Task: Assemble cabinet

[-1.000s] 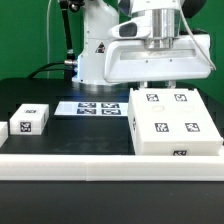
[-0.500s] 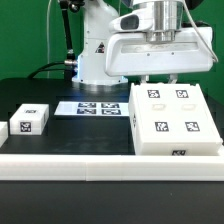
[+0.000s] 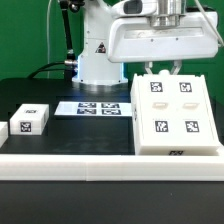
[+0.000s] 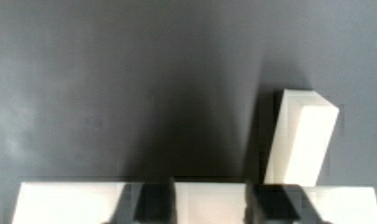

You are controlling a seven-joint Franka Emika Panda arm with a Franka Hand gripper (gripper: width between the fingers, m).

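Gripper (image 3: 163, 68) has risen and the cabinet (image 3: 172, 118) tips with it, far edge lifted, near edge down by the worktop's (image 3: 90, 132) front edge on the exterior view's right; jaws look clamped on that far wall, probably standing it upright.

What I see on my feed: arm (image 3: 88, 62) is glossy white with rounded casings and a small black logo mark (image 3: 100, 47) on the lower link. Wide boxy white hand housing (image 3: 165, 42) sits under a grey metal flange (image 3: 165, 10). A black cable (image 3: 66, 30) runs alongside the arm.
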